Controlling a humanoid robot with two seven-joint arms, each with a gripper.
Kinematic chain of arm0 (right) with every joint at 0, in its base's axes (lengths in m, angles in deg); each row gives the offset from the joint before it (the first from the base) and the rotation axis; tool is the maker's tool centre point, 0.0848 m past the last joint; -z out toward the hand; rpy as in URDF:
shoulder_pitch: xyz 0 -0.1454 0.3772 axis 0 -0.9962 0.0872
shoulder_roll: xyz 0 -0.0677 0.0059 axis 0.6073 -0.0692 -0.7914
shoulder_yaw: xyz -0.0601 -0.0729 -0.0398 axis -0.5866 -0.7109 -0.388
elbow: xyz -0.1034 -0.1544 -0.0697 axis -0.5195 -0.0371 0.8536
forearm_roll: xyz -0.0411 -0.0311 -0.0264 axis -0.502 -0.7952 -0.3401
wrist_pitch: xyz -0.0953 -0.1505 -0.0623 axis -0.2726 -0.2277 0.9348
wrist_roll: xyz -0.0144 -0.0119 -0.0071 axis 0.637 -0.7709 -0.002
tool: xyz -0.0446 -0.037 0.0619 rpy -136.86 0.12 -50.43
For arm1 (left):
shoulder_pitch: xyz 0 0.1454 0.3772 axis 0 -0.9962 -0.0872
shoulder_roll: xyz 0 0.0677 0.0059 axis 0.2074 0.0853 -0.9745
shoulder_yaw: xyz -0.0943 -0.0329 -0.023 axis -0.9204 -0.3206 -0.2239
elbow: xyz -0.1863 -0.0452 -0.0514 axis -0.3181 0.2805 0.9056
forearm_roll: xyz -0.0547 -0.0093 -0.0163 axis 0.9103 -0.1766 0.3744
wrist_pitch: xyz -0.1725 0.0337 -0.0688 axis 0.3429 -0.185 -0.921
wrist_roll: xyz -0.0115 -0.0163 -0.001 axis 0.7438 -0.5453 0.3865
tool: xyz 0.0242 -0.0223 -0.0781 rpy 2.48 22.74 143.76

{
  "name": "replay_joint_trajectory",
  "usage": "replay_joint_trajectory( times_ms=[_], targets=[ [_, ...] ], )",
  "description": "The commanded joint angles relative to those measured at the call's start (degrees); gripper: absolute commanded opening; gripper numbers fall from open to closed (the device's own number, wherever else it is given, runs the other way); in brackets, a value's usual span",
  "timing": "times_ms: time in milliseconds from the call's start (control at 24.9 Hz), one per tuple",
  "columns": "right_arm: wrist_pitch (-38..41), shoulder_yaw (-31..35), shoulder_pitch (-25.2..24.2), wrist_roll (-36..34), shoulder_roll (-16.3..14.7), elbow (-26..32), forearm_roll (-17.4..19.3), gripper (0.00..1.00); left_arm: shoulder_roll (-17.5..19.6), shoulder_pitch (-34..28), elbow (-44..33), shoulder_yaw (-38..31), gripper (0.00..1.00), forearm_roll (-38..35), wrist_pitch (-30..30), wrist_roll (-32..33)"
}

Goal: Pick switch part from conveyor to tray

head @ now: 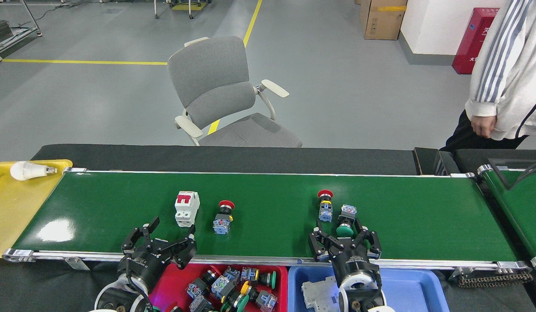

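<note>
Before you runs the conveyor point(268, 216), its dark green belt filling the width of the view, with a grey office chair point(224, 95) standing on the floor beyond it and a person point(506, 78) in a striped top at the far right. At the belt's left end you see a yellow tray point(12, 208) holding a white light bulb point(27, 170); along the near rail sit a red tray point(172, 286) crowded with push-button switches and a blue tray point(415, 290) with a grey breaker part in it. On the belt, left of centre, a white circuit breaker point(187, 209) stands just beside a red-capped push-button switch point(223, 217). Right of centre another red-capped switch point(324, 205) lies close to a green-capped switch point(346, 222). Your right gripper point(345, 237) reaches over the near rail with its fingers spread wide on either side of the green cap, holding nothing. Your left gripper point(162, 240) hovers at the near rail below the breaker, fingers likewise spread and empty. The red-capped neighbour crowds the green switch on its left side.
</note>
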Motion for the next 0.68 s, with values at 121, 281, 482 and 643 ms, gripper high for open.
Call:
replay_joint_trajectory(
  times_ms=[121,281,482,643],
  targets=[
    [0.9,-1.2,1.6,0.6,-0.8,-0.4,0.2,0.08,-0.4,6.0,6.9,0.0,0.89,-0.2,-3.8,-0.3],
    [1.1,-1.8,1.0,0.5,-0.8,1.2,0.1,0.02,-1.7,9.3,11.8,-0.3,0.24,0.6,-3.4,-0.9],
    [1.1,-11.1,-3.8,0.3,-1.9,11.4,0.0,0.02,-2.4,8.9,11.4,-0.3,0.06,3.2,-3.3,-3.6],
    [1.6,-22.8,-6.6,0.3,-4.9,19.1,-0.2,0.02,-2.2,5.7,4.4,-0.2,0.05,3.2,-1.8,-4.8]
  ],
)
